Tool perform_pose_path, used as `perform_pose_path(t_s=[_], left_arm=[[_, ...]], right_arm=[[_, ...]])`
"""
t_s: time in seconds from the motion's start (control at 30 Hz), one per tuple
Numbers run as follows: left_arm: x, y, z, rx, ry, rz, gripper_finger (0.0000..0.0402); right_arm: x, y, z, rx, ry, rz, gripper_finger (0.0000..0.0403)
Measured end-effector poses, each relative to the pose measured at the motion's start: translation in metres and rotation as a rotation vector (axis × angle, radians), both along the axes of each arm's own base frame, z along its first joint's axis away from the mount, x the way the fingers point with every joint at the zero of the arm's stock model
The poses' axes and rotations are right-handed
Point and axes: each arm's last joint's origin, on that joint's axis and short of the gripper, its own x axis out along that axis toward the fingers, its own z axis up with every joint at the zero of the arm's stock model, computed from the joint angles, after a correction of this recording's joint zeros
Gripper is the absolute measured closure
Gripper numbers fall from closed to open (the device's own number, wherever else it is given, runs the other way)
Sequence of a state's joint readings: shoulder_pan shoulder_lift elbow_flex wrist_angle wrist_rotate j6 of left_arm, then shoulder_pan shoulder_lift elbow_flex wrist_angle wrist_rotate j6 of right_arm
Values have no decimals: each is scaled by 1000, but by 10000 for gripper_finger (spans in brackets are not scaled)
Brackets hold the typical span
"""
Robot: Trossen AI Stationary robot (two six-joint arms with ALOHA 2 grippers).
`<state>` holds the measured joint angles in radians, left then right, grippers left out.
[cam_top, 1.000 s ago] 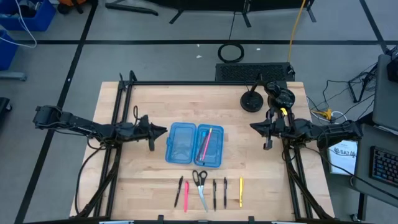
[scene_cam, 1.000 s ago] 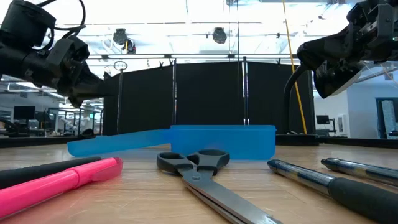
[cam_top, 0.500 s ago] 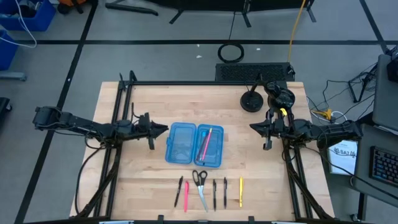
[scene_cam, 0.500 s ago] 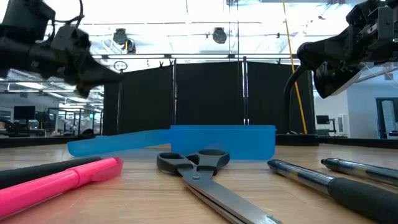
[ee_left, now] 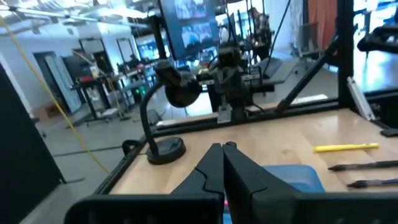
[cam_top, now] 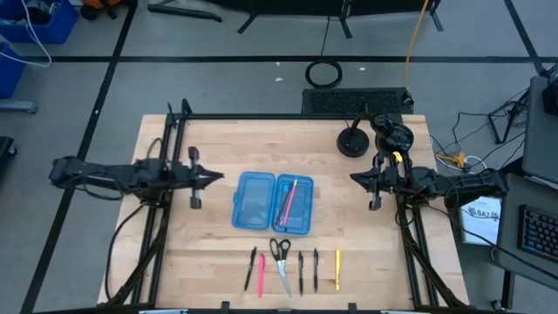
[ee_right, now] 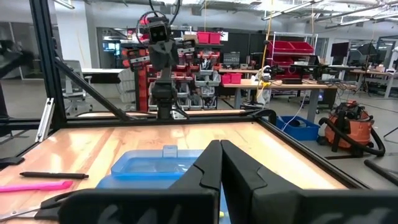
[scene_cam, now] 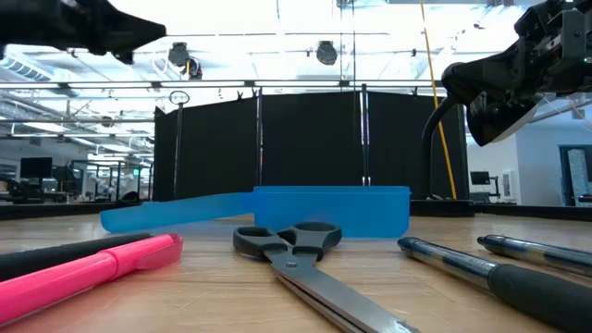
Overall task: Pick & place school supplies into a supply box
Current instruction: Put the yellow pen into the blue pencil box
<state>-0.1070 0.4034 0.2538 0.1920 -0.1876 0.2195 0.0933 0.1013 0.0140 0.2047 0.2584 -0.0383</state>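
Both tools clenched, empty: left tool and right tool flanking the open supply box.

wood table | open blue case mid | scissors and 5 pens near front edge

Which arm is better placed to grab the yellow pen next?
Probably the right. The thin yellow pen lies at the right end of the row, nearer the right end effector. The left end effector, fingers shut, sits left of the translucent blue plastic case.
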Motion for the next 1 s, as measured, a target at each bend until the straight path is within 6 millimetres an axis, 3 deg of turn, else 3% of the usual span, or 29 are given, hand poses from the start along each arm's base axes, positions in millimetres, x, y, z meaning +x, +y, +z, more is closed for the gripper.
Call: perform_pose_path(t_s=[0.3, 0.4, 0.5, 0.73, 0.87, 1.0], left_arm=[[-18, 2, -28, -16, -12, -2, 399], [-17, 2, -37, -18, 7, -2, 398], [-16, 2, -41, -15, 26, -3, 387], [-15, 2, -37, 54, -7, 8, 381], [-16, 2, -33, 81, -42, 15, 395], [-16, 2, -32, 84, -53, 30, 396]], right_arm=[[4, 3, -2, 11, 73, 62, 403], [10, 7, 29, 54, 113, 84, 403], [26, 16, 52, 109, 262, 87, 403], [86, 65, 109, 233, 690, 58, 403], [123, 102, 129, 366, 894, -25, 403], [153, 139, 143, 576, 975, -133, 403]])
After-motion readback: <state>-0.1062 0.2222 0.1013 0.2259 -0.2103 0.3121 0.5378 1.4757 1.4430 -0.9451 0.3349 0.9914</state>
